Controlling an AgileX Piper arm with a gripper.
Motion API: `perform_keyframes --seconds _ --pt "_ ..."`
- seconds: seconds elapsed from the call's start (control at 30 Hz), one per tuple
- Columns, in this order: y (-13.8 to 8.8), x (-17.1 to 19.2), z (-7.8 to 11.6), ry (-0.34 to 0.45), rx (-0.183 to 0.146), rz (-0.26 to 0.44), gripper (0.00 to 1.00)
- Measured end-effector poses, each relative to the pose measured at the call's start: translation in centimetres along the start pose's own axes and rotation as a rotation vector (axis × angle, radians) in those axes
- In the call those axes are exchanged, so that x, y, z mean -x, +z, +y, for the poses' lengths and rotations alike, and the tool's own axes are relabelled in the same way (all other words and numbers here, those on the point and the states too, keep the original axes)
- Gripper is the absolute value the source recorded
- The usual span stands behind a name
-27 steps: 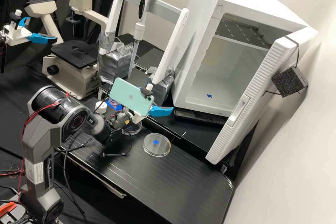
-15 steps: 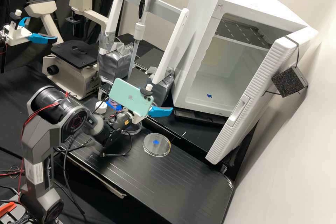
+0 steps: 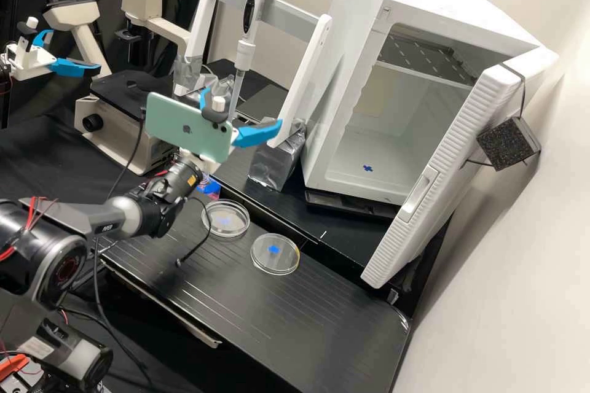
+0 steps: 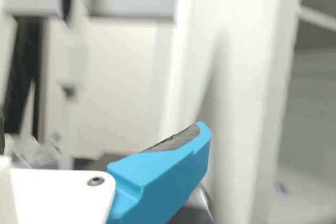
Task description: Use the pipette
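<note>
My gripper point(image 3: 241, 108) is raised in front of the rack, below and a little nearer than the pipette point(image 3: 244, 56), its blue fingers spread with nothing seen between them. The white pipette with a red top hangs upright from the rack's grey crossbar point(image 3: 292, 17); its lower end passes behind the gripper. In the wrist view, the blurred pipette point(image 4: 72, 59) stands beyond the open gripper point(image 4: 102, 129), whose one visible blue finger point(image 4: 163, 174) is apart from it. Two clear round dishes, one point(image 3: 226, 219) beside the other point(image 3: 275, 254), lie on the bench with blue marks.
An open white incubator point(image 3: 393, 129) stands right of the rack, its door point(image 3: 455, 166) swung outward. The microscope point(image 3: 123, 129) is at the left. A green phone point(image 3: 187, 128) is mounted on the arm. Foil-wrapped rack feet point(image 3: 276, 159) stand close to the gripper. A second gripper shows far left.
The gripper has risen and shifted left, away from above the dishes, and the arm has drawn back. One dish is now uncovered to view. The pipette has stayed in place.
</note>
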Motion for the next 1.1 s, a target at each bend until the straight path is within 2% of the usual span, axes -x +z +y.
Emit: perform_keyframes --seconds 0.13,0.3,0.47,0.53,0.73,0.8,0.93,0.97,1.07,1.1 --pt "-3.2 -1.5 0.8 -0.017 0.014 0.070 1.00" --pt "-6.2 -4.1 1.6 -0.034 0.032 0.098 1.00" --pt "-7.4 -7.0 1.7 -0.041 0.048 0.062 1.00" --pt "-7.4 -8.1 1.4 -0.057 0.054 0.035 1.00" --pt "-7.0 -11.4 0.4 -0.096 0.104 -0.022 1.00" --pt "-6.3 -12.5 -0.2 -0.125 0.130 -0.045 1.00" --pt "-5.3 -13.6 -0.3 -0.150 0.131 -0.083 1.00" --pt "-5.1 -13.8 -0.4 -0.154 0.133 -0.089 0.00" --pt "-4.7 -14.1 0.1 -0.144 0.133 -0.100 0.00" --pt "-4.6 -14.1 0.2 -0.139 0.121 -0.104 0.00"
